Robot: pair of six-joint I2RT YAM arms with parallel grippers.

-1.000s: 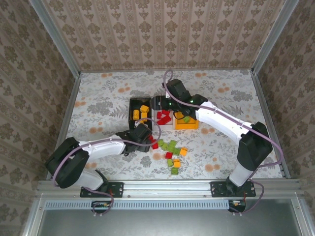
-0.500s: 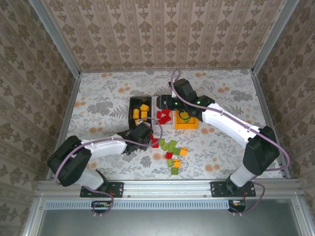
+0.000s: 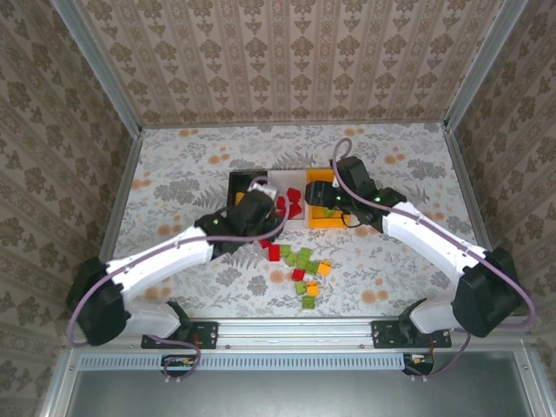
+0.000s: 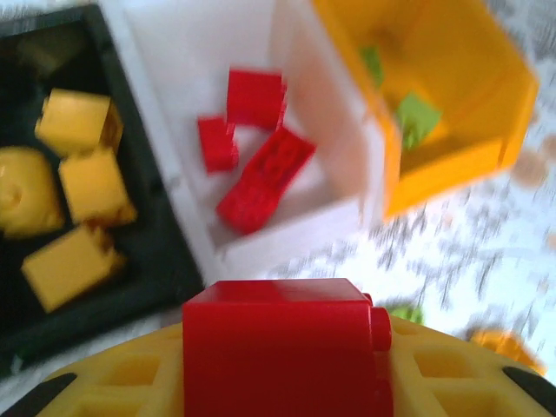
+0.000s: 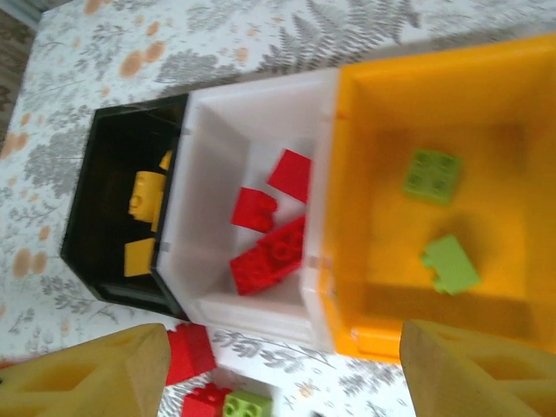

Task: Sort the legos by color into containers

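Observation:
My left gripper point(image 4: 282, 373) is shut on a red lego point(image 4: 282, 347), held above the table just in front of the white container point(image 4: 174, 52). From above, the left gripper point(image 3: 261, 206) hangs over the black container point(image 3: 233, 187) and the white container point(image 3: 291, 178). The black one holds yellow legos point(image 4: 74, 200), the white one red legos point(image 4: 261, 178), and the orange container point(image 4: 452, 156) green legos point(image 4: 417, 117). My right gripper point(image 5: 282, 373) stands open with nothing between its fingers point(image 5: 95, 378), above the orange container point(image 5: 486, 78). It shows from above as the right gripper point(image 3: 320, 196).
A loose pile of red, green and orange legos point(image 3: 302, 265) lies on the floral table in front of the containers. Two of its red legos point(image 5: 189, 352) sit near the white container's front wall. Metal rails and wallpapered walls close in the table.
My left gripper shut on a red lego at the pile's left edge and carried it up toward the containers. My right arm swung right, from the white container to the orange one.

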